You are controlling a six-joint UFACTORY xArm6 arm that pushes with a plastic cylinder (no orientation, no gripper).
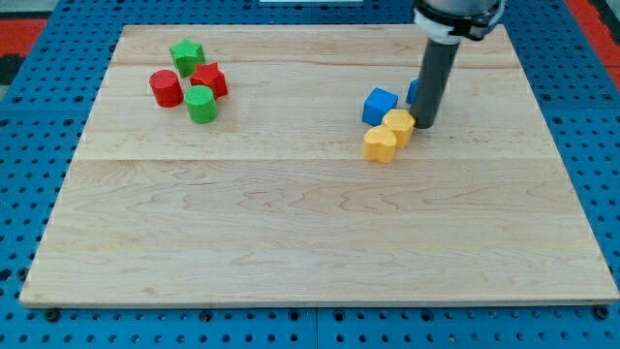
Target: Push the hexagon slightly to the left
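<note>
Yellow plastic hexagon block (398, 125) sits at about two o'clock on the pale wooden board (291, 223), with my tip (423, 126) touching its three o'clock side; a bare rod, nothing to pinch. A push left could shove the yellow heart-like block (380, 144) or blue cube (379, 105) too. No writing shows.

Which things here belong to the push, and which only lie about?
Job: yellow hexagon; my tip, at its right side.

Lying about: yellow heart-like block, blue cube, blue block behind the rod, green star, red star, red cylinder, green cylinder.
</note>
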